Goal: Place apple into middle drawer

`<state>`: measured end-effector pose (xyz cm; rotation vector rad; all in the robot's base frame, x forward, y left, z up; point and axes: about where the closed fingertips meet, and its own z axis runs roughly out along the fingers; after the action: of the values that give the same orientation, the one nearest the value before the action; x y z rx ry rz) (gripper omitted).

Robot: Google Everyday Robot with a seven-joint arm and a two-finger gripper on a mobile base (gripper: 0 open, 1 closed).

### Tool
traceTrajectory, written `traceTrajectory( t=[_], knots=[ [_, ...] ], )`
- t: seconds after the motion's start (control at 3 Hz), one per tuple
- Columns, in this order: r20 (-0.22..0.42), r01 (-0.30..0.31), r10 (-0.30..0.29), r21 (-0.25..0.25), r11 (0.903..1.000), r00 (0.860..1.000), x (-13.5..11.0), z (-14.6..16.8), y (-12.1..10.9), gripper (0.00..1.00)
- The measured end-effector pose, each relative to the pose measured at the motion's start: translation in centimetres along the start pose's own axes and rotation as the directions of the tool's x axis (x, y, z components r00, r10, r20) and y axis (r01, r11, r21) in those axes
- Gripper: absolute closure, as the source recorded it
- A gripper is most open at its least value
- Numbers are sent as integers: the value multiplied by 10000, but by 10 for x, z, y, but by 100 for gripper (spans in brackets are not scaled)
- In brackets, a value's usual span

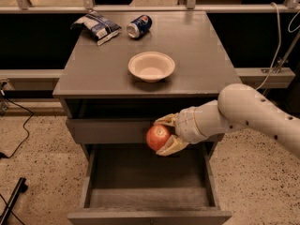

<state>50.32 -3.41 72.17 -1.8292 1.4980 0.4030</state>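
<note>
The blue soda can [139, 26] lies on its side at the back of the bench [201, 55]. It carries a round red, white and blue mark that looks like the Pepsi sign, but the letters cannot be read. Just to its left lies a crumpled snack bag [97, 26], blue and white, and its print is not readable either.

The tool [165, 136] is in front of the bench, at the end of the white arm [253, 111] that comes in from the right. Its two pale fingers [169, 146] are clenched on the apple [158, 137], one above the fruit and one below. The apple is red-orange and hangs in the air over the back part of the middle drawer [140, 198]. This drawer is pulled far out and its floor is bare. The apple does not touch the floor.

Behind the apple is the front of a partly open top drawer. A white bowl [151, 66] stands upright near the middle of the grey bench top. The ground [37, 144] is speckled stone, and a black cable [18, 125] runs over it at the left.
</note>
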Motion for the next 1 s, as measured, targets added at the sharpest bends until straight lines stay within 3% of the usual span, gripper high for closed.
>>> traceTrajectory(
  t=[0.33,0.67,1.0],
  knots=[
    [-250,-920,933,486,9946,9953,68,20,46,100],
    [-230,-1548,1565,624,9860,9874,129,37,90,100],
    [-56,-1901,1906,501,9805,9816,173,58,111,100]
  ],
)
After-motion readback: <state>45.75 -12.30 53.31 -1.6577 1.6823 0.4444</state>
